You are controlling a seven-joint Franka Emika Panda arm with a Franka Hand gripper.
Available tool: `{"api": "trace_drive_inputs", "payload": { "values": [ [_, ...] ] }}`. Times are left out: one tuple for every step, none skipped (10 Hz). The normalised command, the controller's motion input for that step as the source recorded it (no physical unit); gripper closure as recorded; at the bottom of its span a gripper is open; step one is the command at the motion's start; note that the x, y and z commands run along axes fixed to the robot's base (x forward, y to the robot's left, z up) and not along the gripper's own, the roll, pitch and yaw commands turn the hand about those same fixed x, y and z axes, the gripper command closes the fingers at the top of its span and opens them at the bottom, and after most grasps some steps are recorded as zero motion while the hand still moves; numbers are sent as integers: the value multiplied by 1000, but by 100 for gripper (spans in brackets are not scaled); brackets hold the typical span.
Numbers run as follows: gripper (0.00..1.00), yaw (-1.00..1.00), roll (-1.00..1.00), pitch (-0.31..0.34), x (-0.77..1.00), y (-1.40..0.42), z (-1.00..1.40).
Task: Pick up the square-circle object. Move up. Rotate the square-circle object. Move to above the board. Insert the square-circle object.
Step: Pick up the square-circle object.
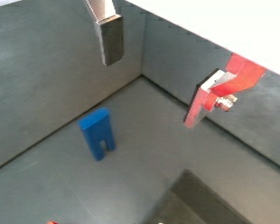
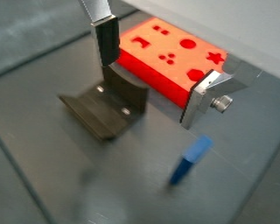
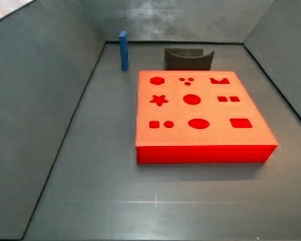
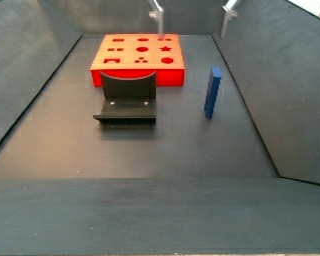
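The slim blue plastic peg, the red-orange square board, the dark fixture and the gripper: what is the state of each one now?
Slim blue plastic peg: upright on the floor, not held.
Red-orange square board: flat on the floor, cutouts unfilled.
Dark L-shaped fixture: standing beside the board, holding nothing.
Gripper: high above the floor between the peg and the fixture, fingers apart, holding nothing.

No readable text, labels or numbers anywhere: the board (image 3: 201, 113) carries only cut-out shapes, and the gripper (image 2: 154, 74) is unmarked.
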Motion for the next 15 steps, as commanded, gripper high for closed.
{"api": "trace_drive_inputs", "payload": {
  "values": [
    [0, 171, -1, -166, -900, -383, -569],
    [0, 200, 0, -126, -660, -489, -657],
    [0, 191, -57, -163, -437, -203, -703],
    [0, 57, -107, -189, -589, 0, -663],
    [0, 0, -109, -137, -340, 189, -389],
    [0, -77, -80, -103, -174, 120, -314],
    [0, -89, -153, -151, -14, 0, -394],
    [0, -183, -204, -171, 0, 0, -354],
    [0, -189, -221, -160, 0, 0, -391],
    [0, -189, -267, -184, -17, 0, -437],
    [0, -129, -264, -173, -29, 0, -423],
    [0, -57, -210, -154, -11, 0, -380],
    [0, 0, 0, -36, -69, -23, 0],
    [0, 0, 0, 0, 0, 0, 0],
    [100, 0, 0, 0, 0, 0, 0]
  ]
}}
